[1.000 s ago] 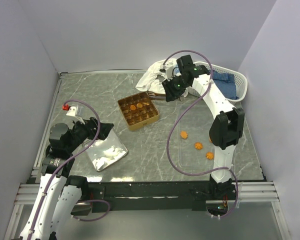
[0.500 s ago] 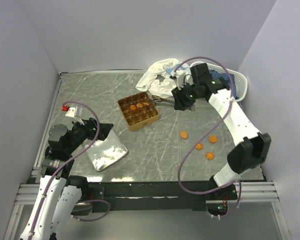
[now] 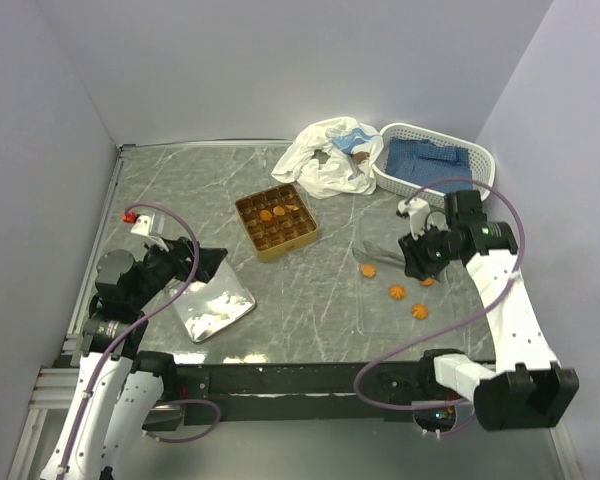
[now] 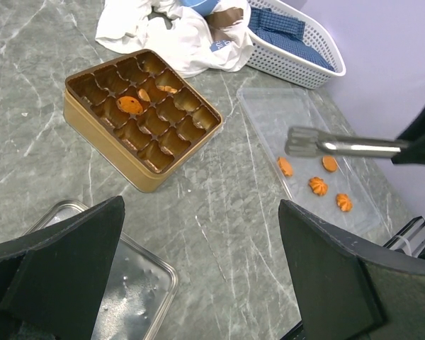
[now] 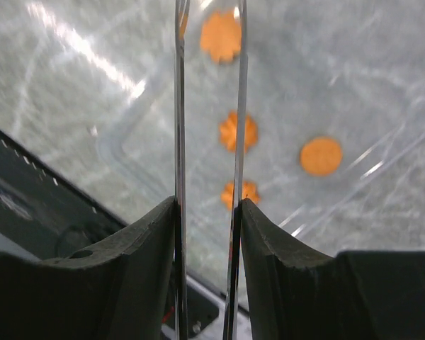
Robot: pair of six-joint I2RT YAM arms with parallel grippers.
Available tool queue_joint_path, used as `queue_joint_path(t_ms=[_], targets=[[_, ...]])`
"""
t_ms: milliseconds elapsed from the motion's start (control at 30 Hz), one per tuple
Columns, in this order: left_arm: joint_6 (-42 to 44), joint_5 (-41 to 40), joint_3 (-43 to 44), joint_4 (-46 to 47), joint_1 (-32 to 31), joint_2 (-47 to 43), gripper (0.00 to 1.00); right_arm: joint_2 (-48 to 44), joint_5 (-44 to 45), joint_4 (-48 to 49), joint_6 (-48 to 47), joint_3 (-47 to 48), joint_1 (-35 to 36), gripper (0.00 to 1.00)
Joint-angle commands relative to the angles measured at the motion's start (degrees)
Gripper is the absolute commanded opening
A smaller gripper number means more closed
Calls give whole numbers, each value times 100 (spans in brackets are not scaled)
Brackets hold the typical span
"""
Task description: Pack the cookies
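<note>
Both right gripper fingers pinch metal tongs above four cookies on the clear tray. Others sit in the tin near that tray. Left gripper gapes wide, empty.

white basket holds blue cloth beside crumpled bag.

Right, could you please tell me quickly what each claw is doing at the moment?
Left claw: open, holding nothing.
Right claw: closed on the metal tongs.
</note>
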Motion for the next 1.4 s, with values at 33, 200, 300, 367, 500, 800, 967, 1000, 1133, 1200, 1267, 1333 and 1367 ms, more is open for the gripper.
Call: queue_joint_path(t_ms=[33,200,300,367,500,800,967,1000,1133,1200,1267,1333,1367], targets=[[58,171,4,233,41,-34,97,-734,250,-445,-803,-571,-195,47],[67,171,4,233,41,-17,96,-806,276,-533,-979,-696,-547,47],[67,179,4,233,41,-8,96,-762,277,-454,-996,-775,-661,47],[67,188,4,233,41,-17,96,-683,242,-428,-988,-792,-705,47],[67,180,4,224,41,-8,96,-499,40,-358,-953,-740,-705,48],[67,188,4,242,41,-26,96,-147,-75,-164,-900,-757,-705,50],[76,180,4,233,41,-17,97,-15,-128,-77,-838,-643,-705,50],[67,188,4,233,41,-17,96,37,-128,-76,-838,-617,-705,50],[67,180,4,233,41,-34,97,152,-119,-6,-794,-555,-705,51],[76,180,4,233,41,-34,96,178,-102,29,-768,-511,-705,51],[67,180,4,233,41,-34,96,205,-101,29,-750,-467,-705,51],[76,188,4,233,41,-52,96,231,-101,20,-733,-406,-705,51],[67,188,4,233,41,-52,96,240,-101,20,-724,-388,-705,51]])
